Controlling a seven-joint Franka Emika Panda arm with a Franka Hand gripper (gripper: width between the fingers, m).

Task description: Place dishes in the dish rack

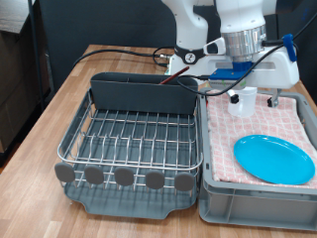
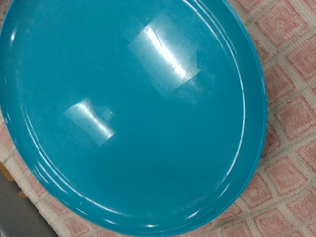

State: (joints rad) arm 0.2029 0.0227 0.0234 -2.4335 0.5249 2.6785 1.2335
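Note:
The round light-blue plate (image 1: pixel 274 159) lies flat on the pink checked cloth in the grey crate at the exterior view's right. It fills the wrist view (image 2: pixel 133 114). My gripper (image 1: pixel 256 99) hangs over the far part of the crate, above and behind the plate and not touching it. Its two pale fingers stand apart with a pale cup between them, not gripped. The dish rack (image 1: pixel 134 139), a dark grey tray with a wire grid and a tall grey bin at its far side, stands empty but for a red-handled utensil in the bin, at the exterior view's left.
The grey crate (image 1: pixel 213 203) stands right against the rack's side. Round grey knobs (image 1: pixel 124 177) line the rack's near edge. Cables (image 1: pixel 129 55) run across the wooden table behind the rack. Pink checked cloth (image 2: pixel 291 148) surrounds the plate.

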